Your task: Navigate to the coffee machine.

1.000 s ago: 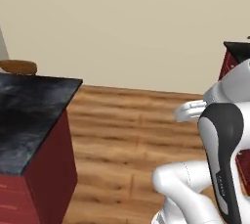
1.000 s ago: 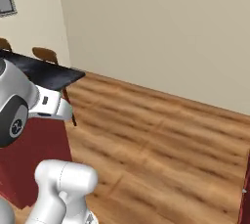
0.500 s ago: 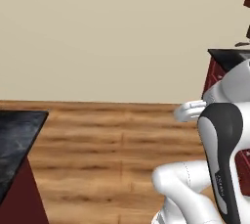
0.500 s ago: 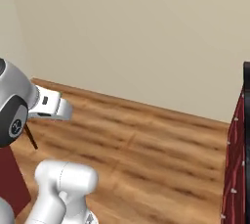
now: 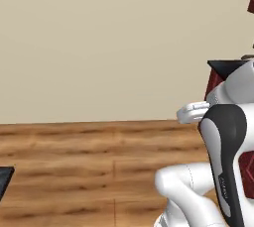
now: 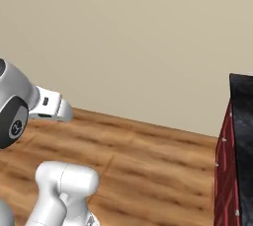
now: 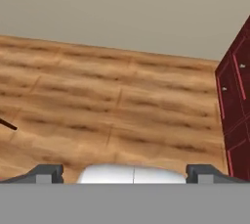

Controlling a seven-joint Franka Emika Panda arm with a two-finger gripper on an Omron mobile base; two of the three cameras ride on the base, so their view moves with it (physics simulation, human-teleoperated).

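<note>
Wood floor (image 5: 89,161) fills the lower half of the left base view under a plain beige wall (image 5: 99,42); a dark red cabinet (image 5: 218,80) with a black top sits at right. The right base view puts the red cabinet at lower right. In the hand view the gripper (image 7: 124,173) has its fingertips (image 7: 46,173) spread wide over bare floor. The coffee machine cannot be located.

A beige wall (image 5: 109,42) spans the upper part of the view. Below it lies a wood plank floor (image 5: 89,171). A dark red cabinet (image 5: 216,80) with a black countertop (image 5: 229,65) stands at the right edge, partly hidden behind the white arm (image 5: 223,137).
</note>
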